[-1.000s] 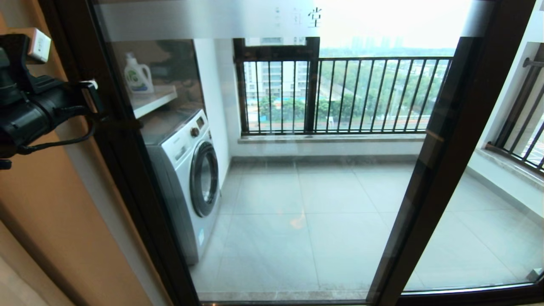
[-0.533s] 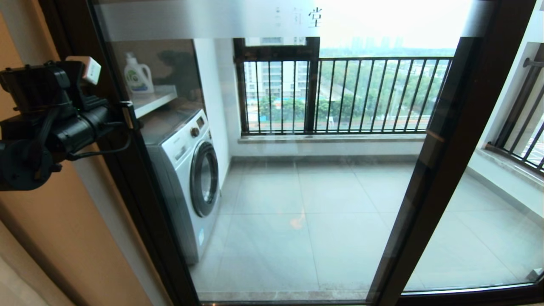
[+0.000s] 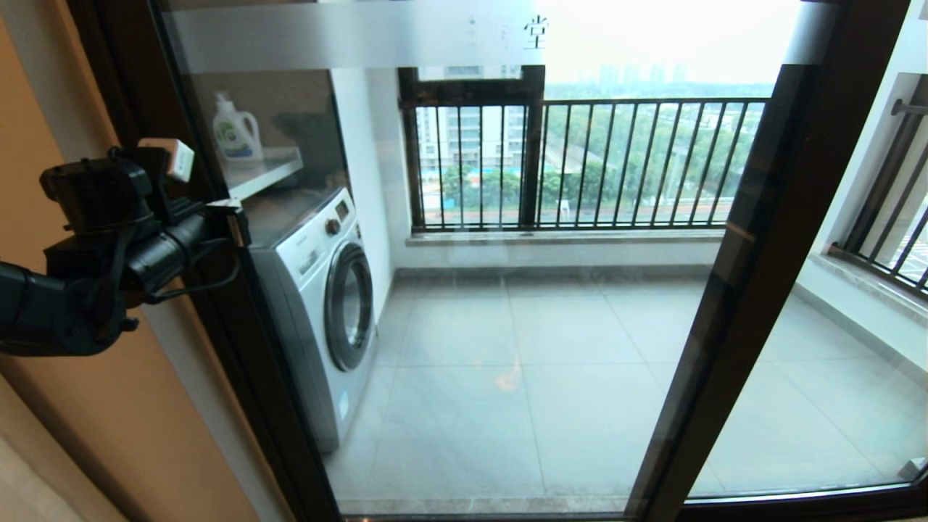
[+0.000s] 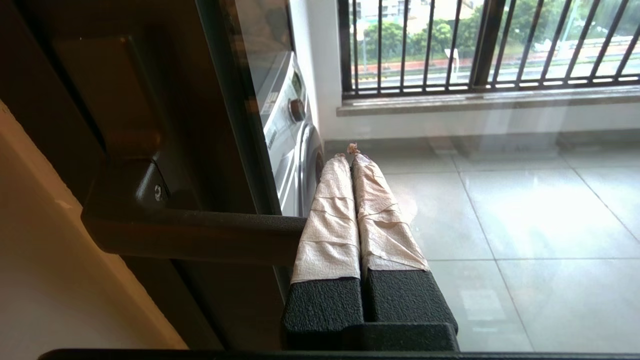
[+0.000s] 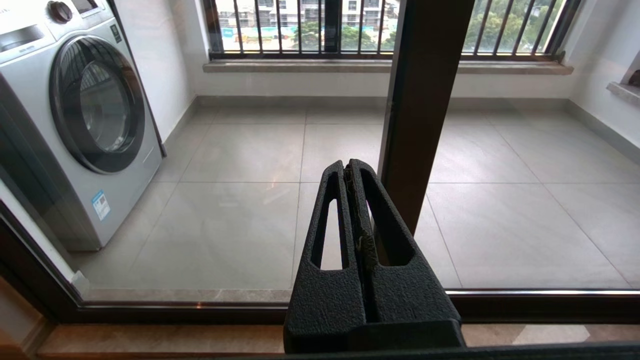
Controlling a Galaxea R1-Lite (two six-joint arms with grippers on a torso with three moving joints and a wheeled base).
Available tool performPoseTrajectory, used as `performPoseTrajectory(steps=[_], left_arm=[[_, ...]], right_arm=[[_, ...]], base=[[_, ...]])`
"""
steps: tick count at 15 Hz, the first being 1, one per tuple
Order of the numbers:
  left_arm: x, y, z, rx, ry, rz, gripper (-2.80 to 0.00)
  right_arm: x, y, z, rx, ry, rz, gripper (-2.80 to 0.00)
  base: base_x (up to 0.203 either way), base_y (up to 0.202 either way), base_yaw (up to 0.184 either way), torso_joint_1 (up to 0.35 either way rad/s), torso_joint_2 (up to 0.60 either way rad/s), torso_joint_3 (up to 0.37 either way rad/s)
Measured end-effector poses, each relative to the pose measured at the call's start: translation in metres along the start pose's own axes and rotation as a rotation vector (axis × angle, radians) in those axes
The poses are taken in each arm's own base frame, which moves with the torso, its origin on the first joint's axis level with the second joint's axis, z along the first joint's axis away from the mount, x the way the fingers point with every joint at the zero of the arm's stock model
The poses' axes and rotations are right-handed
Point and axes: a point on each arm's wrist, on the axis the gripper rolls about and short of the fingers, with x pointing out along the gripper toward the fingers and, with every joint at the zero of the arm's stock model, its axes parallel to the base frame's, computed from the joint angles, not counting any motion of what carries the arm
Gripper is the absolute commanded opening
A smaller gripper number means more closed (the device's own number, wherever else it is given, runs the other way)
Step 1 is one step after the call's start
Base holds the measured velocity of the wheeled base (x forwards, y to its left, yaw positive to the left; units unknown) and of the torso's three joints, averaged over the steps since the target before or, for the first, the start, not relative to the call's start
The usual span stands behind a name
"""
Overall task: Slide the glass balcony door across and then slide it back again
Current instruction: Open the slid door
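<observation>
The glass balcony door (image 3: 507, 326) fills the head view, with a frosted top strip (image 3: 348, 32) bearing Chinese characters. Its dark left frame (image 3: 239, 341) stands against the wall. My left gripper (image 3: 235, 217) is at that frame at handle height, shut with nothing between its fingers. In the left wrist view its paper-taped fingers (image 4: 330, 215) lie pressed together (image 4: 350, 155) against the end of the dark bar handle (image 4: 200, 232), on the glass side. My right gripper (image 5: 348, 165) is shut and empty, low before the glass near the middle upright (image 5: 425, 100); it is out of the head view.
Behind the glass stand a white washing machine (image 3: 326, 304), a detergent bottle (image 3: 235, 130) on a shelf, and black railings (image 3: 580, 159). A dark upright (image 3: 747, 275) and the fixed panel are on the right. An orange wall (image 3: 87, 406) is on the left, and the floor track (image 5: 200, 312) below.
My left arm has come down and to the right, bringing its gripper from the wall side onto the door's left frame at the handle. The door has barely shifted.
</observation>
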Motion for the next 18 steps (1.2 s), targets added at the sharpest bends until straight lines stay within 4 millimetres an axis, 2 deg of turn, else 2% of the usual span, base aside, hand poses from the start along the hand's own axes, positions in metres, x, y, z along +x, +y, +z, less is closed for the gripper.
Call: performPoseTrajectory(steps=[3, 4, 11, 18], left_arm=[[-0.003, 0.000, -0.028, 0.010, 0.082, 0.002, -2.80], [-0.004, 0.000, -0.030, 0.009, 0.086, 0.002, -2.80], [-0.009, 0.016, -0.042, -0.002, 0.122, 0.041, -2.80], [-0.008, 0.042, -0.050, -0.008, 0.143, 0.107, -2.80]], right_arm=[[0.000, 0.000, 0.000, 0.000, 0.001, 0.000, -2.80], [0.000, 0.000, 0.000, 0.000, 0.000, 0.000, -2.80], [0.000, 0.000, 0.000, 0.000, 0.001, 0.000, -2.80], [0.000, 0.000, 0.000, 0.000, 0.001, 0.000, -2.80]], base=[[0.000, 0.000, 0.000, 0.000, 0.00, 0.000], [0.000, 0.000, 0.000, 0.000, 0.00, 0.000], [0.000, 0.000, 0.000, 0.000, 0.00, 0.000], [0.000, 0.000, 0.000, 0.000, 0.00, 0.000]])
